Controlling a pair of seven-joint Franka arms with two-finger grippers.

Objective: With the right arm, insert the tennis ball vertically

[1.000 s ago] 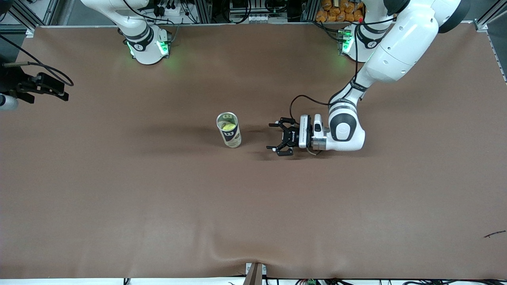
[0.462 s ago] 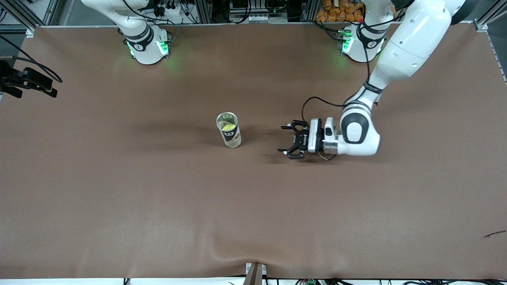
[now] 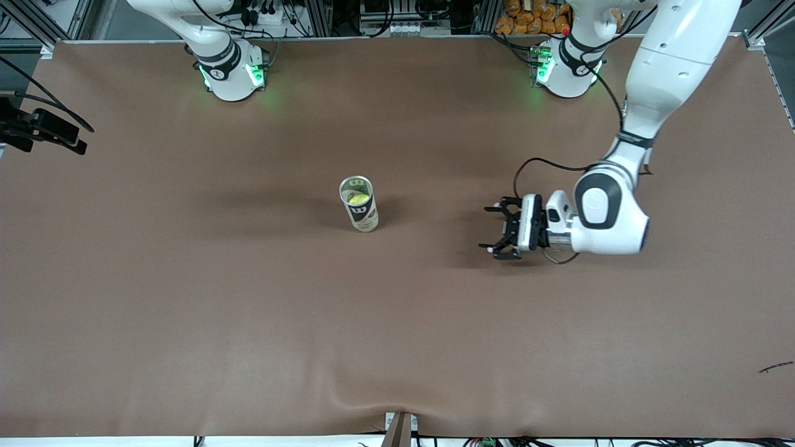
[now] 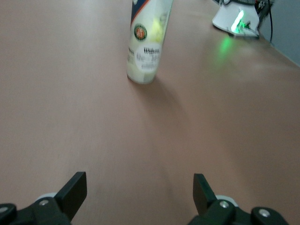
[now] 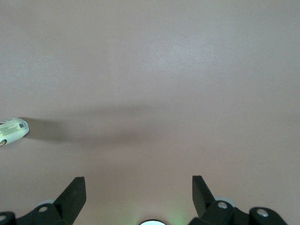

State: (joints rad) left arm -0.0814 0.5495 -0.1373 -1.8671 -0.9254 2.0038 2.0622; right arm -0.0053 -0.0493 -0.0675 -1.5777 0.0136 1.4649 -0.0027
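We see the tennis ball (image 3: 358, 199) already sitting inside the upright tube (image 3: 359, 212) at frame centre. It looks light, fuzzy and springy, with its middle out of reach inside the tube. Our left gripper (image 3: 500, 234), jaws spread and empty, sits centre-right; our right gripper (image 5: 138, 197), jaws spread, hangs above bare table (image 3: 186, 310).

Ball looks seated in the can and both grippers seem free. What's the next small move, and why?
Probably just retract the left gripper a little more toward its base. The tennis ball sits inside the upright can, and both the left gripper and the right gripper are open and empty, well apart from the can, so nothing seems left to handle.
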